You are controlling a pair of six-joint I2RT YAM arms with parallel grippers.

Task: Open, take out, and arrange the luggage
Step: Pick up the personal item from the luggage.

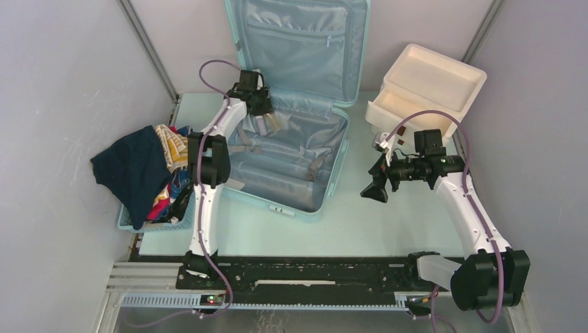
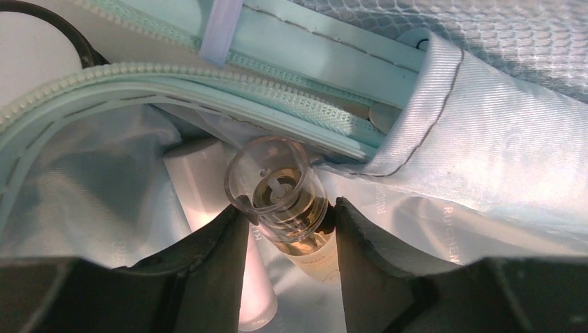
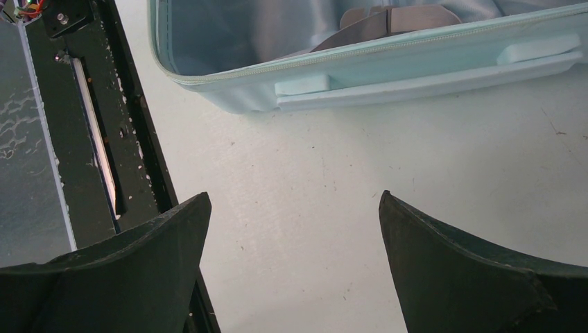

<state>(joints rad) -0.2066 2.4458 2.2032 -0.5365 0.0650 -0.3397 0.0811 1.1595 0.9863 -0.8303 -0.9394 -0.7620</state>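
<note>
Left wrist | left gripper (image 2: 289,206) half-closed, fingers flanking clear-capped bottle (image 2: 276,182) inside luggage (image 2: 76,114), firm hold cannot be told | right gripper (image 3: 295,196) wide open, empty; luggage just ahead of fingertips

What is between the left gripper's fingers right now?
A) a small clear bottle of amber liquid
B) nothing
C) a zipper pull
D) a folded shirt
A: the left wrist view shows a clear-capped bottle of amber liquid between the fingers of the left gripper, inside the luggage.
</note>
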